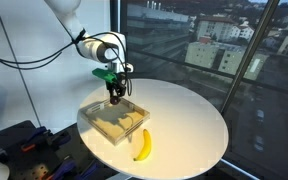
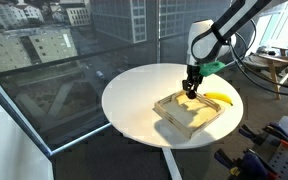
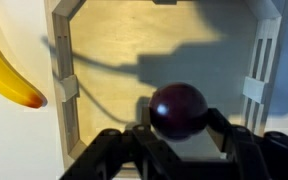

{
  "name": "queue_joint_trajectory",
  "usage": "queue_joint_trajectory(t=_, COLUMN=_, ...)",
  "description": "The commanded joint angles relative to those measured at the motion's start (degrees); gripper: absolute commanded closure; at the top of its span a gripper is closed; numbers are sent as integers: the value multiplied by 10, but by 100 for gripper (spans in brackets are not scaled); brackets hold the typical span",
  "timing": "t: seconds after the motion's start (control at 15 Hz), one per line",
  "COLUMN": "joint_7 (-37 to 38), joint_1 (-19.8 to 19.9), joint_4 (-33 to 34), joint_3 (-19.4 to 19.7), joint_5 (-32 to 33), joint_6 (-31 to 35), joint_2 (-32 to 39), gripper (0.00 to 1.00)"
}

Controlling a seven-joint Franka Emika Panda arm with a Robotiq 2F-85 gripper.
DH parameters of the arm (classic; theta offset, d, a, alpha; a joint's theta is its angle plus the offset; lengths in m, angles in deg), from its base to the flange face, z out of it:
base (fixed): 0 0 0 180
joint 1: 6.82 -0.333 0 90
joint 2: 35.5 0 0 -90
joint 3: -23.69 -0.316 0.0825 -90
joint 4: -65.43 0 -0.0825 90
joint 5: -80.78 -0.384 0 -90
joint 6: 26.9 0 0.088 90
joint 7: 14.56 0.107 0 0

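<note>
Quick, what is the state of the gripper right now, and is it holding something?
Gripper: closed on the dark red round fruit, above the wooden tray.

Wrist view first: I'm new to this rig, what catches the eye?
A dark red fruit is gripped between the fingers above a wooden tray. A yellow banana lies beside the tray on the round white table, next to tall windows.

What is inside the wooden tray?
Only bare floor shows in the wooden tray. The gripper and its dark red fruit hide the part beneath them.
</note>
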Motion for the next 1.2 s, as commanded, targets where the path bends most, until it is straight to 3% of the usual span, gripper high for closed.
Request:
queue_joint_trajectory(t=0.0, joint_7=-5, joint_1=4, joint_4=-23, joint_3=1, joint_5=4, joint_6=-20, joint_2=-40, gripper=66)
queue_joint_trajectory(t=1.13, joint_7=-1, joint_1=22, joint_4=-42, joint_3=13, joint_5=3, joint_6=-87, joint_2=-108, gripper=66)
